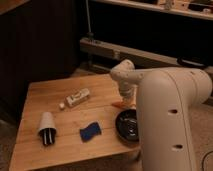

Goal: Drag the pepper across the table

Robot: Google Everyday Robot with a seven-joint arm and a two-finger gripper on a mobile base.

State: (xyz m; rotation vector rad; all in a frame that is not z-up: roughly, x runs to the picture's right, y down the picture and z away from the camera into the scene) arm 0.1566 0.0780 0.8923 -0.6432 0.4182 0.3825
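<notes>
The pepper (118, 104) is a small orange tapered piece held in my gripper near the light wooden table's right edge, just behind a black bowl. My gripper (125, 98) points down around the pepper's right end, at the tip of the white arm that fills the right of the camera view. The arm hides part of the pepper and the table's right edge.
A black bowl (127, 125) sits at the front right, partly behind the arm. A blue sponge (90, 132) lies front centre, a white cup (46, 125) on its side front left, and a white labelled packet (78, 97) mid-table. Dark shelving stands behind.
</notes>
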